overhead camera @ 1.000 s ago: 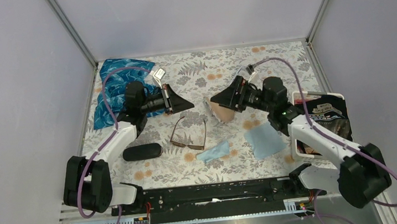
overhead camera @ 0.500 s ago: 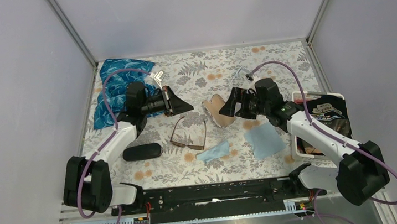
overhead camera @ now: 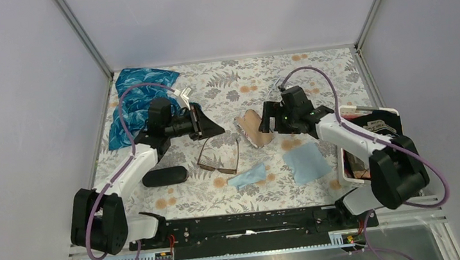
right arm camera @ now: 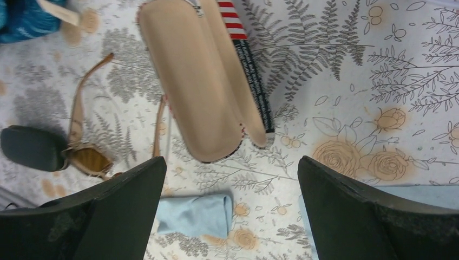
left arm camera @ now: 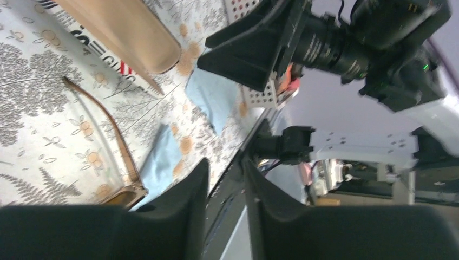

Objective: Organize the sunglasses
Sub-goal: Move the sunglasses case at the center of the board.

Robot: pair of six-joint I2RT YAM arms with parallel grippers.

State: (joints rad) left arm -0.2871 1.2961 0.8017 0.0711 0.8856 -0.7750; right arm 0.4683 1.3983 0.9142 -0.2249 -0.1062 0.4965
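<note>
The sunglasses [overhead camera: 218, 157] lie unfolded on the floral table mat, brown lenses toward the front; they also show in the right wrist view [right arm camera: 89, 160] and the left wrist view [left arm camera: 108, 124]. My left gripper [overhead camera: 218, 130] [left arm camera: 223, 162] hovers just behind them, jaws a narrow gap apart and empty. My right gripper [overhead camera: 266, 118] [right arm camera: 231, 162] is wide open and empty, above the right side of an open case with a tan inside [overhead camera: 253, 129] [right arm camera: 200, 81].
A black oval case [overhead camera: 164, 175] [right arm camera: 30, 147] lies left of the sunglasses. Two light blue cloths [overhead camera: 247, 175] [overhead camera: 307, 162] lie in front. A blue patterned bag [overhead camera: 137, 104] is at back left. A white tray [overhead camera: 395, 112] with a black packet is at right.
My right gripper has come down over the right side of the tan open case and turned, the case still lying on the mat. My left gripper has edged down, toward the sunglasses.
</note>
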